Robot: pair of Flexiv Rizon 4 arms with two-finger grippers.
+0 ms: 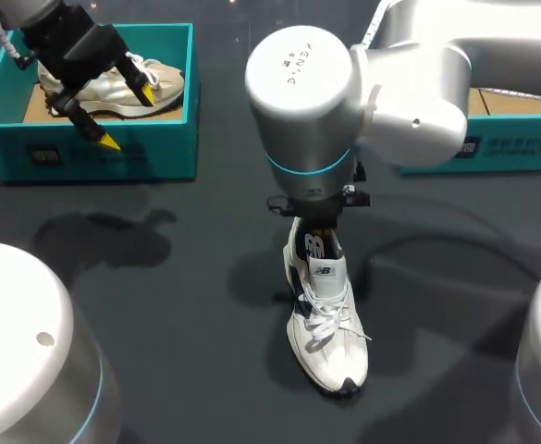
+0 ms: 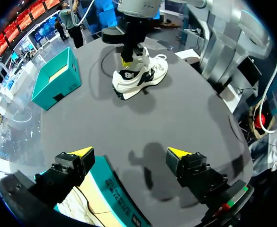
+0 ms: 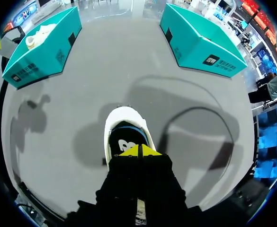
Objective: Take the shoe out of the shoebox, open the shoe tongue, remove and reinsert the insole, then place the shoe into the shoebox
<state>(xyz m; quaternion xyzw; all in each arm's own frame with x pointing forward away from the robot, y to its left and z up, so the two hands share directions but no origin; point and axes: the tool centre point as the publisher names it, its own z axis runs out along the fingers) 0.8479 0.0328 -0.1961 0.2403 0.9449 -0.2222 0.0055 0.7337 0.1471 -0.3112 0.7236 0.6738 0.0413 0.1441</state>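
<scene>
Mid-table, the laced white-and-navy shoe stands on the smooth dark tabletop, my right gripper narrow at its heel. Far left, my left gripper gapes wide over a teal cardboard shoebox holding a beige sneaker; another teal box sits far right.

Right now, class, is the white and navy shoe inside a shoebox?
No, the white and navy shoe stands out on the dark table.

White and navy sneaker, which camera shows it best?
The head view: the sneaker shows nearly whole from above, laces to toe. The left wrist view gives its side from afar; the right wrist view only its heel end, ahead of the right gripper.
</scene>
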